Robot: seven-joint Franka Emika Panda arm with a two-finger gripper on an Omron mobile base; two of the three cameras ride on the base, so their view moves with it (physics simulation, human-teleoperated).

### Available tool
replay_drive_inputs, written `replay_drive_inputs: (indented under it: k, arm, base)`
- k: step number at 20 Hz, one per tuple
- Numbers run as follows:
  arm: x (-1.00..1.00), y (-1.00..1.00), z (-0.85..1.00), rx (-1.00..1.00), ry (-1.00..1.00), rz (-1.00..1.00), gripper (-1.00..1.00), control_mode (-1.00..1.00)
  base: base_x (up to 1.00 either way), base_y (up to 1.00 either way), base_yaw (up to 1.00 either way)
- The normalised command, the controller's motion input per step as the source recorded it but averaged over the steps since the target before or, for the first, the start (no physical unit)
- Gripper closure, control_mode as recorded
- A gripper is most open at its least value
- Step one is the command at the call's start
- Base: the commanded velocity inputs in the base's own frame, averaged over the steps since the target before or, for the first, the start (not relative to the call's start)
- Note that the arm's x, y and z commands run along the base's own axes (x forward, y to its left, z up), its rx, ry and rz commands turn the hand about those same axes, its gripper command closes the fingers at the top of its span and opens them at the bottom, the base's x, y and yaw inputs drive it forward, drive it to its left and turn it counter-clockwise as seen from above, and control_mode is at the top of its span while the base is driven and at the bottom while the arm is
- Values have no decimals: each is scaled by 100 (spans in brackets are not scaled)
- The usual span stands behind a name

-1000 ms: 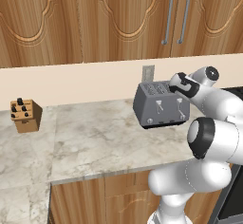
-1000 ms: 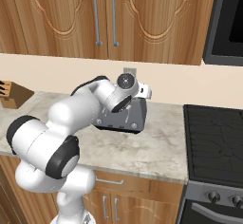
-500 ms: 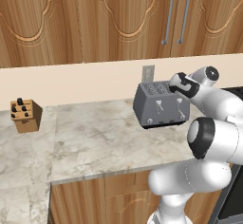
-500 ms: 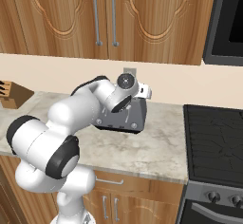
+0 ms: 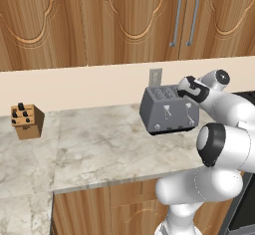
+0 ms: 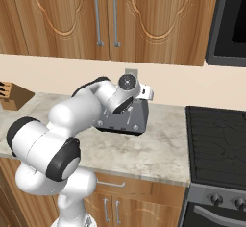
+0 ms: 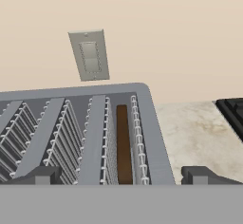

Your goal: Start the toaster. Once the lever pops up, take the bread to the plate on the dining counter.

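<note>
From the left base view, I have the arm folded in over the worktop with the gripper (image 5: 188,90) poised above the right end of the toaster (image 5: 168,112). Both pale levers on its front look raised to me, so I judge I am at the lifting-out step: the slice has to come out of its slot next. A knife block (image 5: 27,121) sits well apart at the left of the worktop.

From the right base view, my wrist is bent down and the hand (image 6: 144,93) sits just over the toaster's (image 6: 129,120) top, with the forearm hiding most of the box. The stove (image 6: 218,144) lies to the right, beyond a stretch of bare marble.

From the hand view, I look along the slots. The bread (image 7: 123,144) stands on edge, sunk in the slot nearest the right-hand wall of the toaster (image 7: 152,137). My fingertips (image 7: 199,174) are spread wide, holding nothing, and straddle that end. A wall outlet (image 7: 88,55) hangs behind. Next I should centre the fingers across that slot, descend and pinch the thin slice.
</note>
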Motion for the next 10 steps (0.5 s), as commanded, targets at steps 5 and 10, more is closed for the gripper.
replay_drive_inputs:
  k: [5,10]
  arm:
    - [0,0,0,0,0,0,-100,-100]
    - [0,0,0,0,0,0,-100,-100]
  base:
    - [0,0,0]
    - [0,0,0]
